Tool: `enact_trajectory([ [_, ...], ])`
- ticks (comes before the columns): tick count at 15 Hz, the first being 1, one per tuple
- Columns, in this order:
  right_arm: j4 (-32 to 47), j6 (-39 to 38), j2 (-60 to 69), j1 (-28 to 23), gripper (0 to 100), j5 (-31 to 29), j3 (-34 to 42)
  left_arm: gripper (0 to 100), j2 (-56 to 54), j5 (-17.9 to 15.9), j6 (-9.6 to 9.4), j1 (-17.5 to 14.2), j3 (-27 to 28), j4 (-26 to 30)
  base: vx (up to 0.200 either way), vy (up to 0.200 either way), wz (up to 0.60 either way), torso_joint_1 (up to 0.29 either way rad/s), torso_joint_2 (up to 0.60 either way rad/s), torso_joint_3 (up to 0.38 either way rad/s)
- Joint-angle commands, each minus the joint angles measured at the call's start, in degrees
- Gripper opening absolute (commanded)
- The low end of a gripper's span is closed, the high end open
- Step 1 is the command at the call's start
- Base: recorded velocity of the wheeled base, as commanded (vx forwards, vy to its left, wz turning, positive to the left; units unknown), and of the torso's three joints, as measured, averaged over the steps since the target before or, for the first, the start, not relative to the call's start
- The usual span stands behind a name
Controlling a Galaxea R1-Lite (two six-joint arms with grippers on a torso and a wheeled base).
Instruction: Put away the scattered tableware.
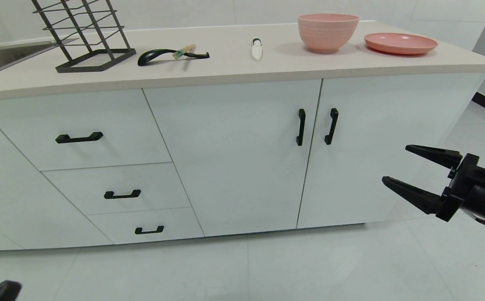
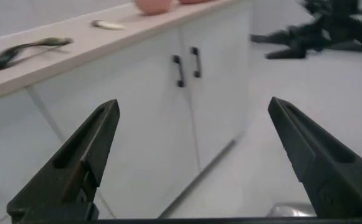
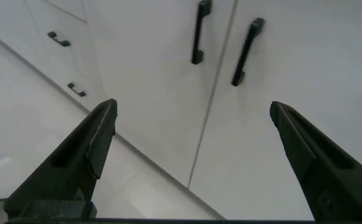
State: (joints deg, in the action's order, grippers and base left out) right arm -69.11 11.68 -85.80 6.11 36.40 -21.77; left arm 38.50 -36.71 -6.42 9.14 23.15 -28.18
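Along the pale counter (image 1: 234, 69), the tableware is lying spread out. A pink bowl (image 1: 328, 32) is standing toward the right end. A pink plate (image 1: 400, 43) is sitting just beside it, nearer the right edge, and the two are not touching. A small white utensil (image 1: 257, 49) is lying left of the bowl, well apart from it. Further left, a black spoon (image 1: 155, 54) is lying on its side, with a short wooden item (image 1: 185, 51), too small to identify, resting across its handle. A black wire rack (image 1: 87, 37) is standing left of the spoon, and a steel sink (image 1: 4, 56) is showing at the far left.

Below the counter, two white doors (image 1: 234, 159) are meeting at a pair of black handles (image 1: 300, 126), with three drawers (image 1: 112, 121) stacked to their left.

The right gripper (image 1: 396, 164) is hanging low in front of the right door, below counter height. Its jaws are spread wide, holding nothing and touching nothing. From the right wrist view, its fingers (image 3: 87, 149) are framing the two door handles, well apart from them.

The left gripper (image 1: 6, 234) is hanging at the left edge, near the drawers. Its jaws are likewise spread wide and empty.
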Motion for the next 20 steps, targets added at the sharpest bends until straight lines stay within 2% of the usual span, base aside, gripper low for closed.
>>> enact_trajectory([
  [1, -0.5, 0.1, -0.7, 1.5, 100, 0.1, 0.1, 100, 9.0, -2.8, -1.40, 0.8, 0.2, -0.8, 0.000, 0.000, 0.00, 0.000, 0.00, 0.000],
  [2, -0.6, 0.2, -0.7, 1.5, 100, 0.1, 0.2, 100, 11.3, -3.5, -1.57, 1.2, 0.1, -1.8, 0.000, 0.000, 0.00, 0.000, 0.00, 0.000],
  [4, -0.8, 0.6, -0.1, 1.5, 100, 0.1, 0.4, 100, 19.0, -5.0, -1.66, 6.3, -0.5, -9.9, 0.000, 0.000, 0.00, 0.000, 0.00, 0.000],
  [5, -0.8, 0.6, 0.1, 1.5, 100, 0.1, 0.5, 100, 22.4, -5.0, -1.57, 7.9, -0.5, -14.0, 0.000, 0.000, 0.00, 0.000, 0.00, 0.000],
  [6, -0.8, 0.6, 0.1, 1.5, 100, 0.1, 0.5, 100, 23.7, -5.0, -1.57, 8.4, -0.5, -15.2, 0.000, 0.000, 0.00, 0.000, 0.00, 0.000],
  [7, -0.9, 0.6, 0.1, 1.5, 100, 0.1, 0.8, 100, 29.5, -5.7, -1.57, 12.0, -0.1, -18.2, 0.000, 0.000, 0.00, 0.000, 0.00, 0.000],
  [9, -1.6, 0.8, -0.8, 1.5, 100, 0.1, 0.9, 100, 36.1, -6.6, -1.66, 16.0, 0.0, -21.6, 0.000, 0.000, 0.00, 0.000, 0.00, 0.000],
  [12, -3.2, 1.8, -3.5, 1.8, 100, 0.2, -2.3, 100, 49.0, -9.6, -1.57, 21.2, 1.6, -36.2, 0.000, 0.000, 0.00, 0.000, 0.00, 0.000],
  [14, -3.2, 1.9, -3.5, 2.2, 100, 0.6, -4.2, 100, 54.2, -9.8, -1.05, 25.0, 2.1, -45.1, 0.000, 0.000, 0.00, 0.000, 0.00, 0.000],
  [20, -3.2, 2.4, -4.6, 2.9, 100, 0.6, -3.5, 100, 57.2, -9.3, -1.13, 25.4, 3.2, -46.2, 0.000, 0.000, 0.00, 0.000, 0.00, 0.000],
])
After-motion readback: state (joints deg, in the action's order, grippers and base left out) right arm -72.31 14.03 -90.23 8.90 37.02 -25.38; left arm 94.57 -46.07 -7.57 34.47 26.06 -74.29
